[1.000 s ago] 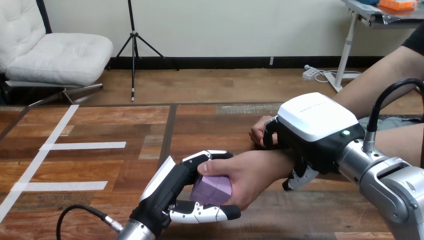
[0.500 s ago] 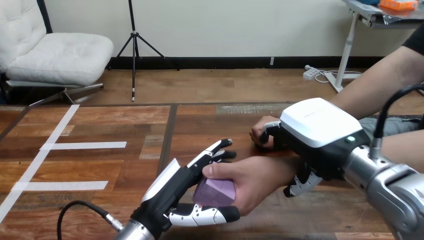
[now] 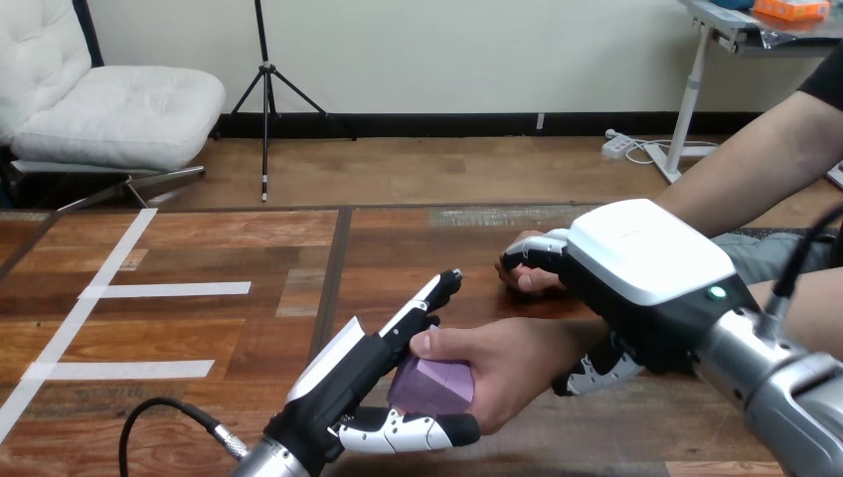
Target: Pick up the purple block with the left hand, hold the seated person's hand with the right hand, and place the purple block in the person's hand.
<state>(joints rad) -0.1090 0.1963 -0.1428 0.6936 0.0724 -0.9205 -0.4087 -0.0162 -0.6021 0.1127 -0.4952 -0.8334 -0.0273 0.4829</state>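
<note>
The purple block [image 3: 433, 384] lies in the person's hand [image 3: 507, 360], whose fingers and thumb curl over it above the table. My left hand [image 3: 350, 370] is under and beside that hand. It is open, with straight fingers [image 3: 430, 296] pointing up and away and its thumb below the block. My right hand [image 3: 648, 260] is over the person's wrist [image 3: 569, 334]. Its fingers [image 3: 534, 248] stretch out above the wrist, apart from it, and its thumb shows under the forearm.
The person's other hand [image 3: 524, 279] rests as a fist on the wooden table [image 3: 199, 338], just beyond my right hand's fingers. White tape strips [image 3: 164, 289] mark the table's left part.
My left hand's fingers have straightened and come off the block, which stays in the person's hand. My right hand's fingers have uncurled and lifted off the person's wrist.
</note>
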